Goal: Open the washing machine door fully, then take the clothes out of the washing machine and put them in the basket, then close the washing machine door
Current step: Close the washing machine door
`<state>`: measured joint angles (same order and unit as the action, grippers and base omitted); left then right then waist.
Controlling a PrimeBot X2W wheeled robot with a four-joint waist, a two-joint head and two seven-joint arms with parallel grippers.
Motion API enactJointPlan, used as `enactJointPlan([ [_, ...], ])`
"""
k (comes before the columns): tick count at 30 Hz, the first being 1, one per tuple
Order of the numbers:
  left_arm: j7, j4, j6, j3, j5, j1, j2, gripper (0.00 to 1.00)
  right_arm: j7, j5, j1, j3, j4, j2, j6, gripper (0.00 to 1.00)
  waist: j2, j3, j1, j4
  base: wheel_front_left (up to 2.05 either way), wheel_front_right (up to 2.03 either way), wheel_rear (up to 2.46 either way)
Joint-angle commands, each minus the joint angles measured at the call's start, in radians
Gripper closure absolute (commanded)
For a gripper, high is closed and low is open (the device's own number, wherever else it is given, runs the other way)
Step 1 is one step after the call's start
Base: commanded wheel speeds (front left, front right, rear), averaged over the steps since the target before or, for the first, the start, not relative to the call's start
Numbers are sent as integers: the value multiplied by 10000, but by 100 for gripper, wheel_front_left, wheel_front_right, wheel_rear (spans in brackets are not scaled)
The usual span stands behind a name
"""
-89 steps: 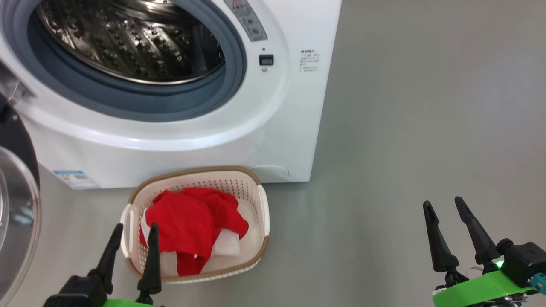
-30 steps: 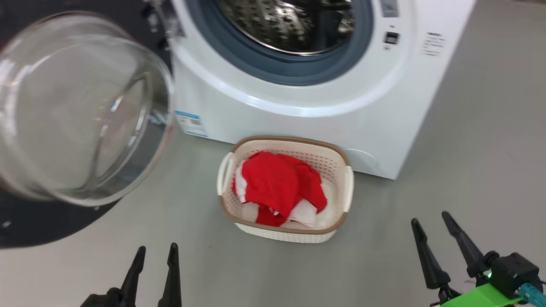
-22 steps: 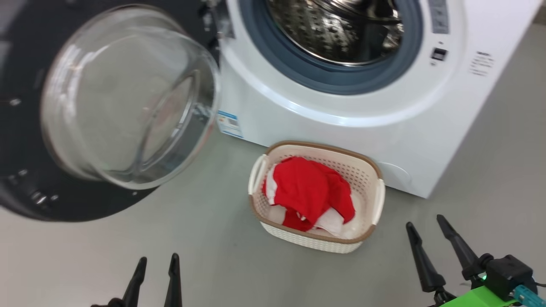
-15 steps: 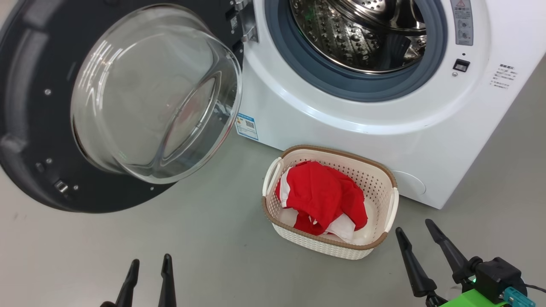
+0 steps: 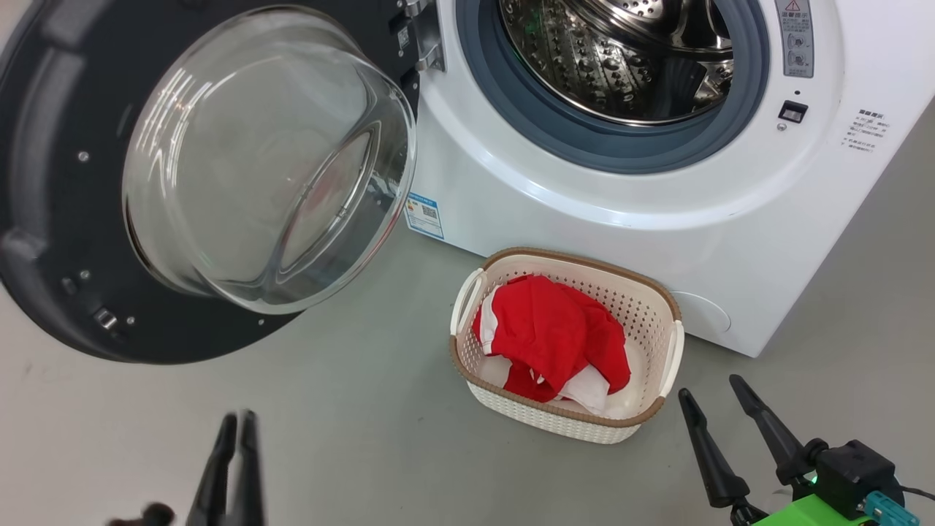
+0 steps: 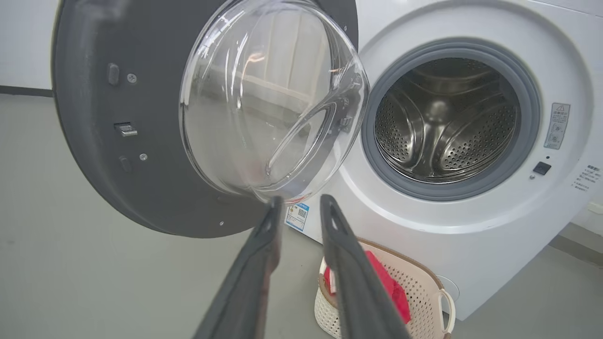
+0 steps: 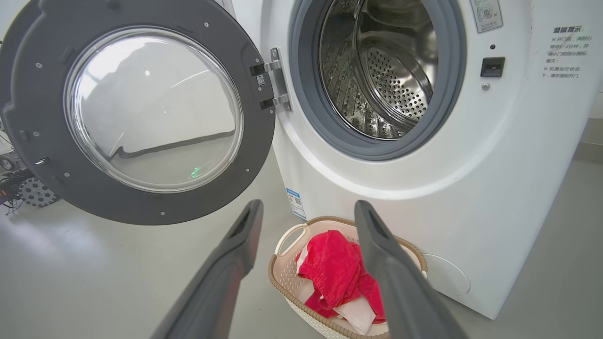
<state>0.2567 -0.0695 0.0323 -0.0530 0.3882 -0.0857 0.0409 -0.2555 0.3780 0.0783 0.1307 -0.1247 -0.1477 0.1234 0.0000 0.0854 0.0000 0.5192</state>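
I have the washing machine door (image 5: 219, 168) swung wide at the upper left of the head view, its glass bowl bulging toward the camera and its black rim hanging above the grey floor (image 5: 365, 438). The washing machine (image 5: 584, 219) takes the upper right, its steel drum (image 5: 621, 58) showing through the mouth ringed by the grey gasket (image 5: 511, 124). The basket (image 5: 577, 257) sits on the floor at lower centre, close against the washer's front. Whether it touches, I cannot tell. The clothes (image 5: 555, 336) lie heaped inside it, red with white patches. My left gripper (image 5: 239, 418) rises blurred from the lower left edge. The left wrist view shows a narrow gap between its fingers, which grip nothing. My right gripper (image 5: 708, 391), at the lower right just beside the basket, has its fingers spread apart, gripping nothing.
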Motion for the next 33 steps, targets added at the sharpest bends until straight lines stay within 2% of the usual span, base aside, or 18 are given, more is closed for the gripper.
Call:
enactJointPlan([
  [1, 51, 580, -155, 501, -146, 413, 93, 100, -63, 70, -167, 114, 289, -72, 73, 0, 0, 41, 0, -1, 0, 0, 0],
  [5, 51, 1544, -415, 1399, -359, 1189, 93, 100, -63, 33, -167, 13, 344, -91, 73, 0, 0, 181, 0, 10, 0, 0, 0],
  [9, 51, 2212, -1056, 2809, -977, 2505, 98, 100, -63, 4, -137, -109, 391, -120, 73, 0, 0, 310, 0, 19, 0, 0, 0],
  [14, 51, 2432, -1540, 4198, -930, 4648, 675, 100, -63, -27, -118, -242, 441, -193, 73, 0, 0, 507, 0, 32, 0, 0, 0],
  [15, 51, 2143, -1596, 4612, -719, 5497, 1115, 100, -63, -42, -107, -295, 467, -206, 73, 0, 0, 584, 0, 31, 0, 0, 0],
  [20, 51, 568, -1624, 5327, 378, 7544, 2312, 100, -63, -76, -117, -422, 535, -254, 73, 0, 0, 768, 0, 45, 0, 0, 0],
  [21, 51, 568, -1624, 5327, 378, 7544, 2312, 100, -63, -76, -117, -422, 535, -254, 73, 0, 0, 768, 0, 45, 0, 0, 0],
  [27, 22, -2987, -1627, 5721, 2000, 9305, 3471, 100, -63, -114, -114, -491, 590, -289, 73, 0, 0, 840, 0, -6, 0, 0, 0],
  [30, -394, -4899, -1628, 5665, 2590, 9913, 4119, 100, -63, -127, -112, -458, 601, -289, 73, 0, 0, 853, 0, -82, 0, 0, 0],
  [33, -1074, -6536, -1628, 5565, 3036, 10346, 4532, 100, -63, -133, -106, -456, 610, -311, 73, 0, 0, 864, 0, -120, 0, 0, 0],
])
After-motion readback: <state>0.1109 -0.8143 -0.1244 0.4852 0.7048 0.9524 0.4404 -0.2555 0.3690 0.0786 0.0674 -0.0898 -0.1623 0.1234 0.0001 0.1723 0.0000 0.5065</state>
